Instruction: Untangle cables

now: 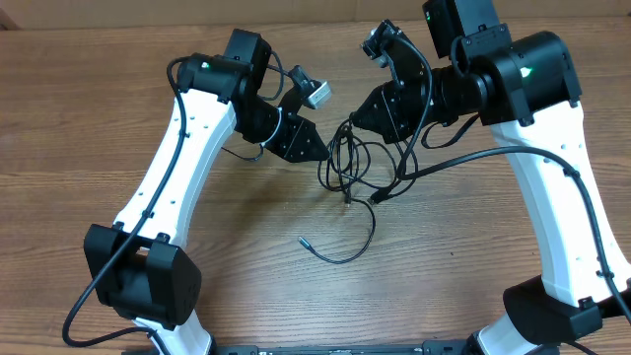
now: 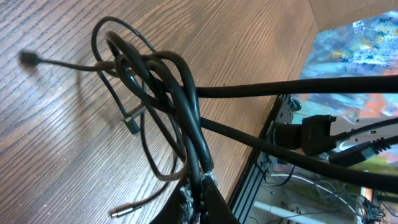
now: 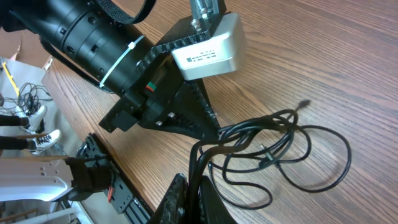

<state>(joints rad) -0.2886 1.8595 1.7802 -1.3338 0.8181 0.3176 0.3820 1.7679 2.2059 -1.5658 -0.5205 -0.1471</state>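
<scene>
Cables (image 1: 347,170) (thin, glossy black loops) bunch mid-way across the wooden table (image 1: 444,276), left gripper (image 1: 324,152) and right gripper (image 1: 352,120) both clamped on them.

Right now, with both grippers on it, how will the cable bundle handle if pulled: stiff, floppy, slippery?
Probably floppy: the cables sag in loose loops between the left gripper and right gripper. Likely light; a free end hangs limp above the table. The thin, smooth jackets may slip through shut fingers, and crossed loops could cinch tighter.
</scene>
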